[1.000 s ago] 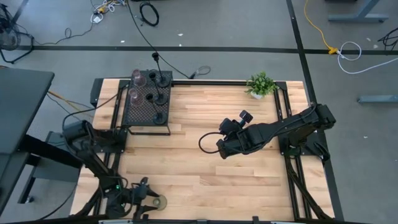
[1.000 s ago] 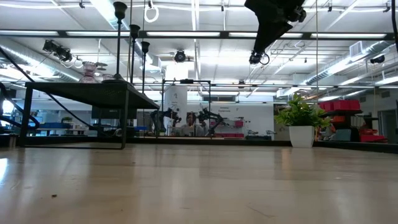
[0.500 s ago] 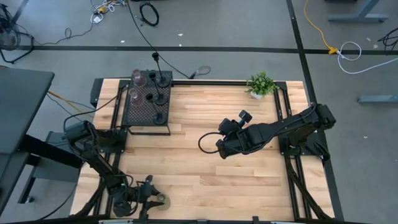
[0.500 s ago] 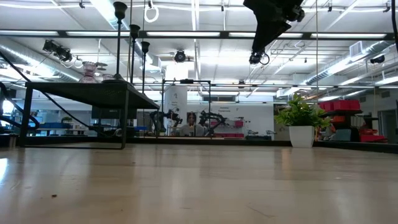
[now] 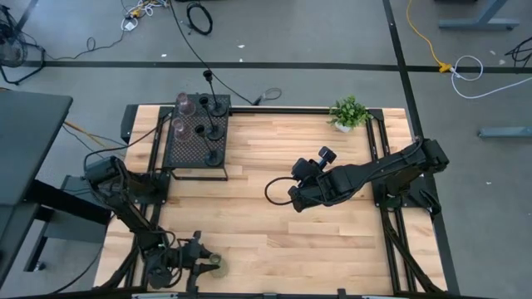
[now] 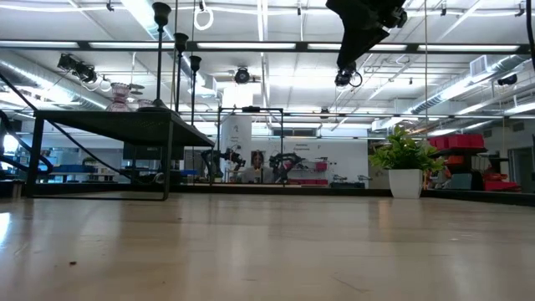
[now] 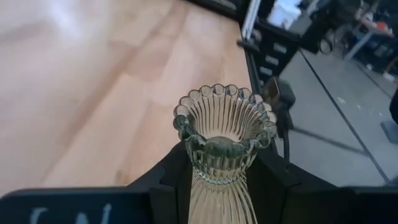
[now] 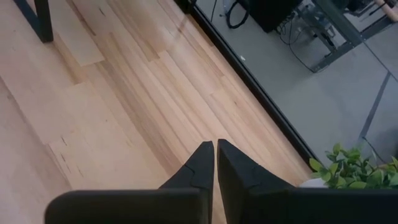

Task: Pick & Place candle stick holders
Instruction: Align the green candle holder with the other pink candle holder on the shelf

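At the lower left of the high view, the left gripper is seen drawn in around the olive-gold ribbed holder, which is near the front edge of the table. A second ago the jaws stood wide on either side of the holder; since then they have narrowed markedly, and the arm has shifted slightly toward it. In the left wrist view the holder's fluted, scalloped rim fills the centre, its ribbed neck flanked closely by the two dark fingers; contact appears made, and the piece is already being lifted. The closing is judged to be the grasp that opens this holder's transfer.

Five other holders are shown at the upper left of the high view on the black mesh box: three black stems and two pinkish goblets, which suggests the box is the destination and this piece the last.

The right gripper is held idle above the table's centre-right, unchanged, its fingers pressed together on nothing. The potted plant sits untouched at the table's far edge.
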You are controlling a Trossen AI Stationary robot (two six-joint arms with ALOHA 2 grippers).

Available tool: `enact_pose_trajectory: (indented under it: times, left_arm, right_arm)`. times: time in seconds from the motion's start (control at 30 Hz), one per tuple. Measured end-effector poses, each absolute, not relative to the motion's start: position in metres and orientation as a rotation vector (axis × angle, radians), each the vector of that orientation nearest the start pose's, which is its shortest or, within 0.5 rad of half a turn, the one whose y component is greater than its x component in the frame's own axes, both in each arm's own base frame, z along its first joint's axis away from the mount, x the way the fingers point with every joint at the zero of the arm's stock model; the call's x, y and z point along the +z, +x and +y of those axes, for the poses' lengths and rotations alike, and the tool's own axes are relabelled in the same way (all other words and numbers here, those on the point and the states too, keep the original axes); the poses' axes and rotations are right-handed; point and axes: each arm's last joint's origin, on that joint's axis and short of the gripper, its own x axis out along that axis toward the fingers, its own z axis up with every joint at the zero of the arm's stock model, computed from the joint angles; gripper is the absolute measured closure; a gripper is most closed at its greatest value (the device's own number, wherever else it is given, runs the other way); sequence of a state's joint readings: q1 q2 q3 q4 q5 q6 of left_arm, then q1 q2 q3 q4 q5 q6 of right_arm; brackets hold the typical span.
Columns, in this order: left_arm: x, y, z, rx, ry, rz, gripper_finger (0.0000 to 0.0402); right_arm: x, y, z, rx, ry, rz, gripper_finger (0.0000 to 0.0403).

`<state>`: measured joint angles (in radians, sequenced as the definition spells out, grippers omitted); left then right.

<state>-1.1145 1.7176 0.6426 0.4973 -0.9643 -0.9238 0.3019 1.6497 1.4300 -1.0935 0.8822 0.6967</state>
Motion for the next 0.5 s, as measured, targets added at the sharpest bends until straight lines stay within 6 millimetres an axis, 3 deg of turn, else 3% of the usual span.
enact_pose_trajectory:
  times: [0.27,0.5]
  left_arm:
    - [0.166,0.145,-0.244,0.077,-0.396,0.238,0.0284]
    - [0.196,0.132,-0.218,0.215,-0.332,0.149,0.0284]
  right_arm:
    - [0.289,0.307,0.072,-0.817,-0.133,0.847,0.0381]
    - [0.289,0.307,0.072,-0.807,-0.156,0.858,0.0381]
